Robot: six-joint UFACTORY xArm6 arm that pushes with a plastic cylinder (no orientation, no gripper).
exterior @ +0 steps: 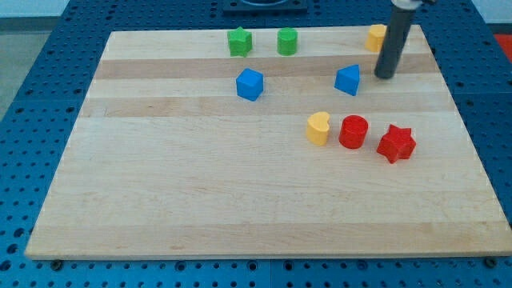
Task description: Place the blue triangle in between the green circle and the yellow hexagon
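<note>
Blue triangle (348, 80): one, left of my tip (385, 77).

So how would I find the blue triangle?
Look at the wooden board's top right, where my tip rests. Just to its left sits the blue triangle. The other blue block, farther left, is chunkier, not wedge-shaped.

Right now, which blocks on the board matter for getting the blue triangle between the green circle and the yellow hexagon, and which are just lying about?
Part of the job:
blue triangle
green circle
yellow hexagon, partly behind the rod
my tip, just right of the blue triangle

Just lying about:
green star
blue cube
yellow heart
red cylinder
red star
</note>
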